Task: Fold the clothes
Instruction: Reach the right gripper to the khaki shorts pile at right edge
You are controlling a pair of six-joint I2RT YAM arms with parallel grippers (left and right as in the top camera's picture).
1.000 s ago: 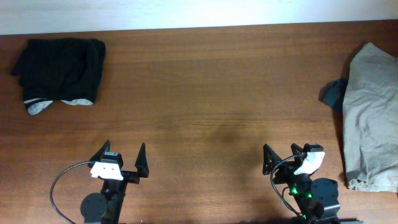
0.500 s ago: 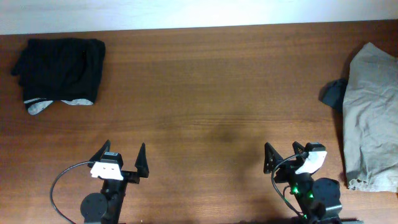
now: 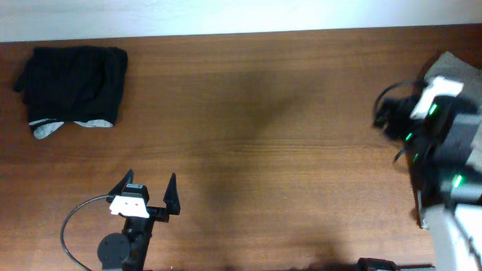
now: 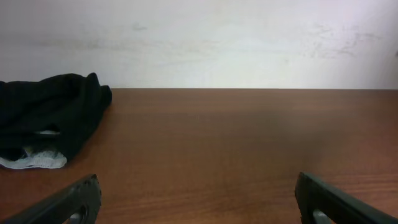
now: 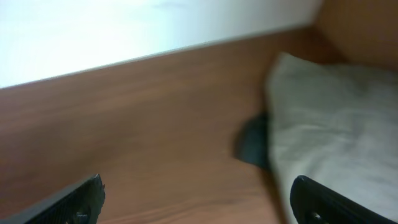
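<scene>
Shorts (image 5: 329,124), limp and light, lie ahead-right of the wide-open right gripper (image 5: 198,200), probably best pinched at their near edge.

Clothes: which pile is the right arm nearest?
The pale khaki garment on the right; the right gripper hangs beside it, while the black pile lies far to the left.

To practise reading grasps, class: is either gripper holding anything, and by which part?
Nothing is held. The left gripper and right gripper are both open and empty; the pale shorts lie ahead of the right.
</scene>
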